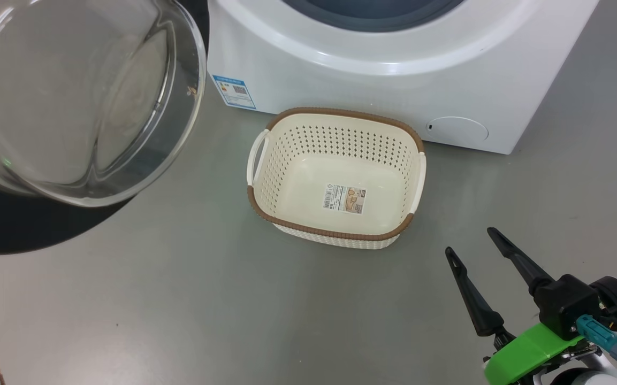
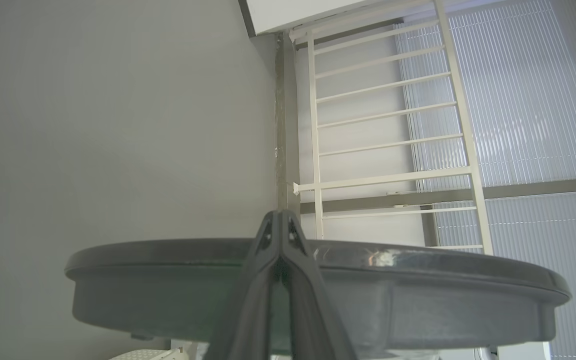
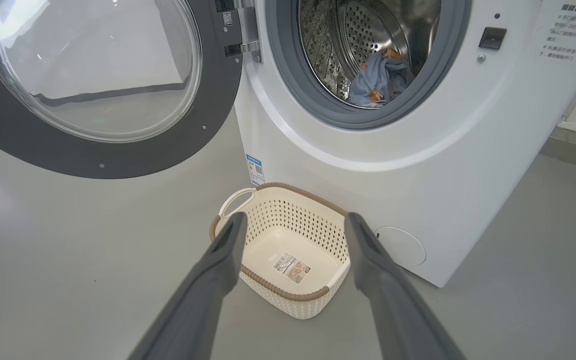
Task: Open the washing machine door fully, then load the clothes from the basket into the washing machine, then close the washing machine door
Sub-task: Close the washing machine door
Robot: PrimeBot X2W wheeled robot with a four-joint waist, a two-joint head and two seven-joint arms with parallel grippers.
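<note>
Grey floor [image 1: 180, 299] carries an empty basket [image 1: 335, 115]; the door [image 2: 417, 280] lies edge-on just ahead of the pinched-shut left gripper [image 2: 280, 217], nearer than the wide, empty right gripper [image 1: 471, 241].

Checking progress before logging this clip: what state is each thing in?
washing machine door: wide open
washing machine: open, drum loaded
clothes: inside the drum
basket: upright, empty
left gripper: shut, by the door's rim
right gripper: open, empty

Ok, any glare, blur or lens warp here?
Head view: washing machine door glass warps what's behind it. Left wrist view: bright glint on the door rim, shut left claw soft up close. Right wrist view: wide-angle bend on the washing machine, open right claw blurred.
</note>
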